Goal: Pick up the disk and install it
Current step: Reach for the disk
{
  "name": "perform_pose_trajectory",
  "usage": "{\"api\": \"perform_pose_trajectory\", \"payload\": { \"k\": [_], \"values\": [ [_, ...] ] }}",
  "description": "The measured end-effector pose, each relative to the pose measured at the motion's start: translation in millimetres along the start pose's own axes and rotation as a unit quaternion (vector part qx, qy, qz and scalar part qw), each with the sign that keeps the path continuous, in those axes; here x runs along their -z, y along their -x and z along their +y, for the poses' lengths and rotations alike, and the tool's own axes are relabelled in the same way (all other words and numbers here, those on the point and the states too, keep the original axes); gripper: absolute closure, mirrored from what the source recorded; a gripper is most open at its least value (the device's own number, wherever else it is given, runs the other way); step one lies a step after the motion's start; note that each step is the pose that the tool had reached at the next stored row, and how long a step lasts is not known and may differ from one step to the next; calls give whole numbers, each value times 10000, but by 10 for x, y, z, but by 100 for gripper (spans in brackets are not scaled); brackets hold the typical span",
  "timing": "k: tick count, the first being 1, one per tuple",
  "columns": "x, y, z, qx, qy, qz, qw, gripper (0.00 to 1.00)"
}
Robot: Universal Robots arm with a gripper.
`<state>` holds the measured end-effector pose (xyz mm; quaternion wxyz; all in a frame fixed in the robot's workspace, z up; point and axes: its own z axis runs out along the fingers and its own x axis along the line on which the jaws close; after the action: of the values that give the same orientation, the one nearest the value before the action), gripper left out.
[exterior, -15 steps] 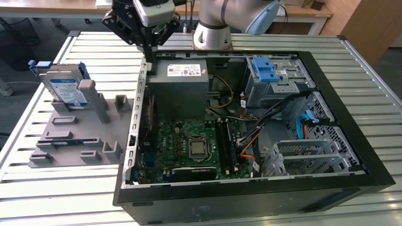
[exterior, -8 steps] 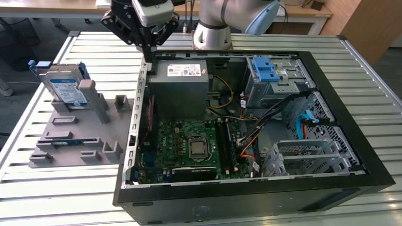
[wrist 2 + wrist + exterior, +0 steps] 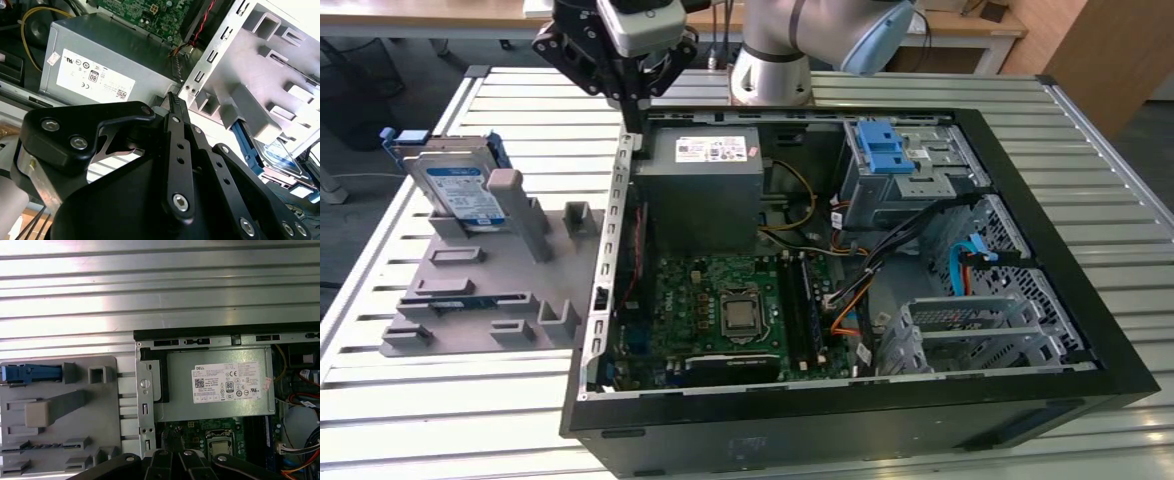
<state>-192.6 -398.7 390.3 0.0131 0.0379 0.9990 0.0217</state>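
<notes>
The disk [image 3: 460,190], silver with a white-and-blue label and a blue carrier frame, stands on edge in a slot of the grey fixture [image 3: 480,300] at the exterior view's left. The first wrist view catches it edge-on as the blue disk [image 3: 30,373]. A corner of the disk [image 3: 280,152] peeks out beyond the fixture's blocks in the second wrist view. My gripper [image 3: 634,105] hangs above the case's back left corner, to the right of the disk and apart from it. Its fingers [image 3: 175,125] lie together, holding nothing. The gripper [image 3: 172,460] looks down on the power supply.
The open black computer case [image 3: 1067,250] lies on a slatted metal table [image 3: 454,400]. Inside are a grey power supply [image 3: 707,185], a motherboard [image 3: 734,310], a drive cage with a blue latch bracket [image 3: 887,150], and loose cables [image 3: 854,290].
</notes>
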Motion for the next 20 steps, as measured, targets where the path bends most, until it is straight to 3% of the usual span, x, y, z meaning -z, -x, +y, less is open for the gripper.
{"api": "perform_pose_trajectory", "payload": {
  "k": [20],
  "values": [
    [-3,-44,-4,0,0,0,10000,89]
  ]
}}
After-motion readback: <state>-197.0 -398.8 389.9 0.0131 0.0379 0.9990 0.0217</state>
